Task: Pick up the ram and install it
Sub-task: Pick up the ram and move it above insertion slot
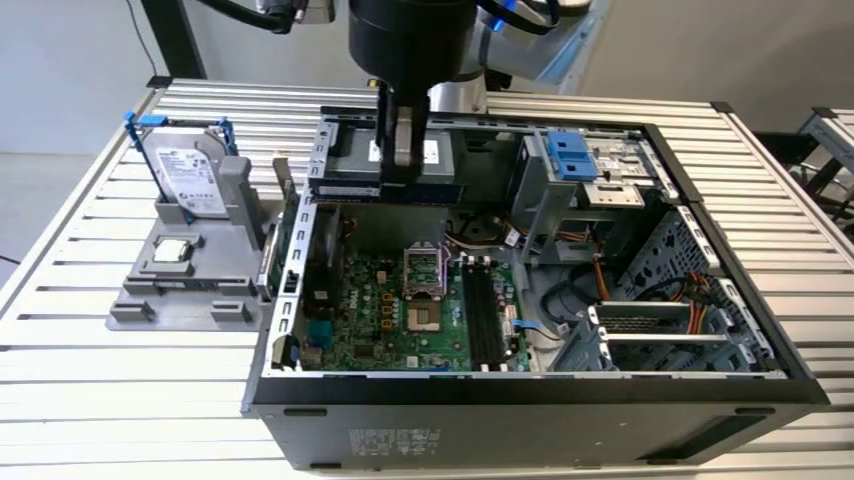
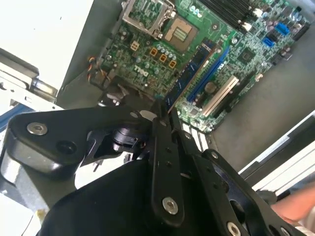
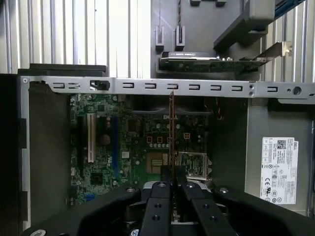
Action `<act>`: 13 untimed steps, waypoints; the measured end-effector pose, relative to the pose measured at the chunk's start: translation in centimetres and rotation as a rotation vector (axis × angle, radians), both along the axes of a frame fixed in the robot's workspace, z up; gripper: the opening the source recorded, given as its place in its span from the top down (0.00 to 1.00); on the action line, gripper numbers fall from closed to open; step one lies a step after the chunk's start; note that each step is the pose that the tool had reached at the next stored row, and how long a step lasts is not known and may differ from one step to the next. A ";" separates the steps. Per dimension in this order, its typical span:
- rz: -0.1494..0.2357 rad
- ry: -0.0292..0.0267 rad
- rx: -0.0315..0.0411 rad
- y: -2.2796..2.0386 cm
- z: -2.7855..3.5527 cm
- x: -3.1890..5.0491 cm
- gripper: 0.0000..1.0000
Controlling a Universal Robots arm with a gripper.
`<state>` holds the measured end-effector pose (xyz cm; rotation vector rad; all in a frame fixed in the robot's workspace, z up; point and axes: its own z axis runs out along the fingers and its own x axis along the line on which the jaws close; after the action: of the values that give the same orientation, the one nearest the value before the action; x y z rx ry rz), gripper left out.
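The slatted metal table (image 1: 80,330) carried the open computer case (image 1: 534,415), which lay on its side with the motherboard (image 1: 387,315) facing up. Above the case, over the motherboard, hung the gripper (image 1: 400,172). Its fingers were pressed together on the ram (image 1: 350,188), which was held level and clear of the board. Outside the case, on the exterior view's left, a grey stand (image 1: 238,195) held the hard drive (image 1: 187,175) upright. A small square chip (image 1: 171,250) lay flat on the stand.
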<state>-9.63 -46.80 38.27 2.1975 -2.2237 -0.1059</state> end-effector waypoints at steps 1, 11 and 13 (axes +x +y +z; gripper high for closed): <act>0.000 0.0001 -0.0001 -0.01 0.00 0.40 1.00; 0.000 0.0011 0.0000 -0.03 -0.04 3.98 1.00; 0.000 -0.0001 -0.0001 -0.02 -0.07 4.33 1.00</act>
<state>-5.30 -46.83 38.20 2.1976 -2.2236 -0.1056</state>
